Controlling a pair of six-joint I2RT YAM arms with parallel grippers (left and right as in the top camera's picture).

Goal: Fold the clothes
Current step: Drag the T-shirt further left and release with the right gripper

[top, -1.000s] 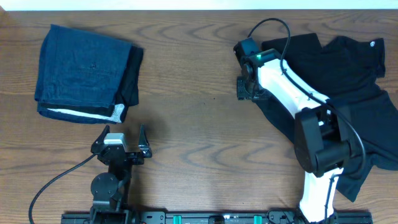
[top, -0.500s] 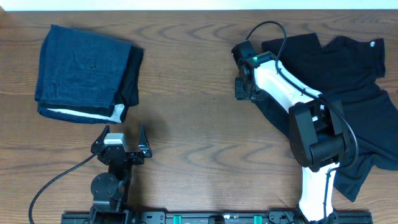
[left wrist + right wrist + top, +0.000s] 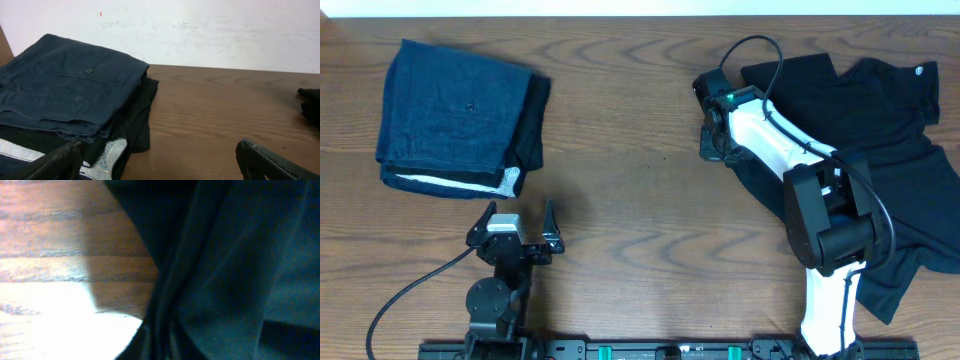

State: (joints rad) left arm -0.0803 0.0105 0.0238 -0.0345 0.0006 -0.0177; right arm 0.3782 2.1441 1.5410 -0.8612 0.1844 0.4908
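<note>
Overhead view: big black shirt (image 3: 880, 110) lies crumpled on the right side of the wood-grain table (image 3: 640, 220).
Soft matte fabric in loose folds, with a tiny round white logo (image 3: 920, 70) at upper right that's too small to read. Right gripper (image 3: 710, 145) sits at the shirt's left edge, and it's closing on the cloth. Left gripper (image 3: 516, 222) is spread wide at lower left, holding nothing. Folded dark-blue denim-ish garment (image 3: 455, 115) with a white edge is at upper left.
</note>
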